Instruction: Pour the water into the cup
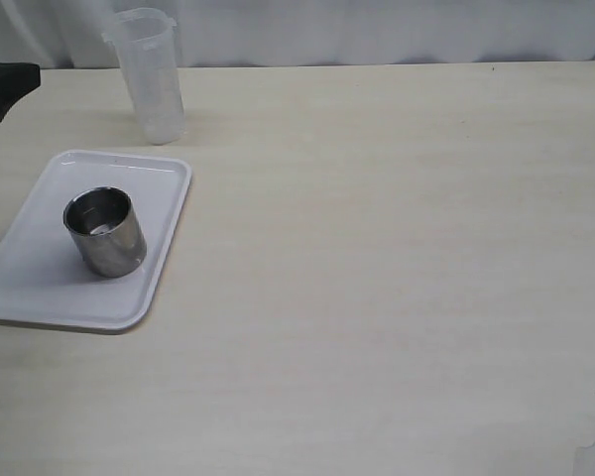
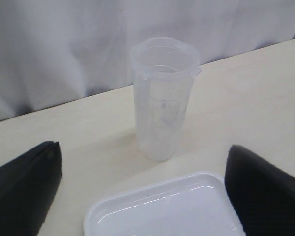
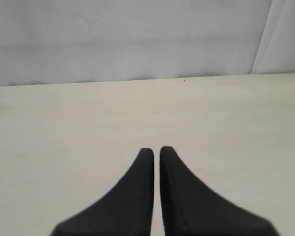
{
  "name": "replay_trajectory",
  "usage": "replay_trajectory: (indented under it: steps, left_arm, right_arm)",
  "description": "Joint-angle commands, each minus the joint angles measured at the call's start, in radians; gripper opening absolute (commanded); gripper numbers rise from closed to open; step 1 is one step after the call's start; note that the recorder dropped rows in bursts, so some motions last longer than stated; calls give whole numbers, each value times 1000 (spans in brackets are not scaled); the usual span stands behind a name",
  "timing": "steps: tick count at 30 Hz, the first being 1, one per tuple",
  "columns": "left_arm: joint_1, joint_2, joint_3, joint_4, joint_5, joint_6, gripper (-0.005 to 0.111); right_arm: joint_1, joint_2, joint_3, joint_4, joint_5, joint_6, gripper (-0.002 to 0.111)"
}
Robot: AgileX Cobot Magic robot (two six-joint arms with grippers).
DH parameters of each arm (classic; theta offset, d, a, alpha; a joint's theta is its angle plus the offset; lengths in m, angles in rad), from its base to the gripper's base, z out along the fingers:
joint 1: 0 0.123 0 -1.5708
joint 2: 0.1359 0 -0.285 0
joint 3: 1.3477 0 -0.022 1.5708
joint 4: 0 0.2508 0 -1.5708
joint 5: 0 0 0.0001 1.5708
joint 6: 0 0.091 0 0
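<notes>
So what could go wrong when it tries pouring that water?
The tall translucent plastic beaker looks light; the open left claw could knock it over while closing. Water might miss the short steel cup and land on the white plastic tray.

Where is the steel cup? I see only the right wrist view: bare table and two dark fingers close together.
Observer: The cup stands upright on a white tray, on the left of the exterior view.
Operator: What can I pour from?
Observer: A translucent beaker stands upright on the table, just beyond the tray's far edge and not on it.
Operator: Is anything holding it?
Observer: No. The left gripper is open, with its fingers spread wide and apart from the beaker.
</notes>
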Motion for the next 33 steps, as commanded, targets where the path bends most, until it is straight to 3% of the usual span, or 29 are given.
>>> replay_trajectory:
  steps: [1, 12, 33]
  left_arm:
    - [0, -4, 5, -6, -11, -5, 84]
    - [0, -4, 5, -6, -11, -5, 84]
    - [0, -4, 5, -6, -11, -5, 84]
  right_arm:
    - [-6, -6, 3, -10, 59, 17, 4]
    - [-6, -6, 3, -95, 59, 9, 4]
    - [-6, -6, 3, -51, 58, -13, 4]
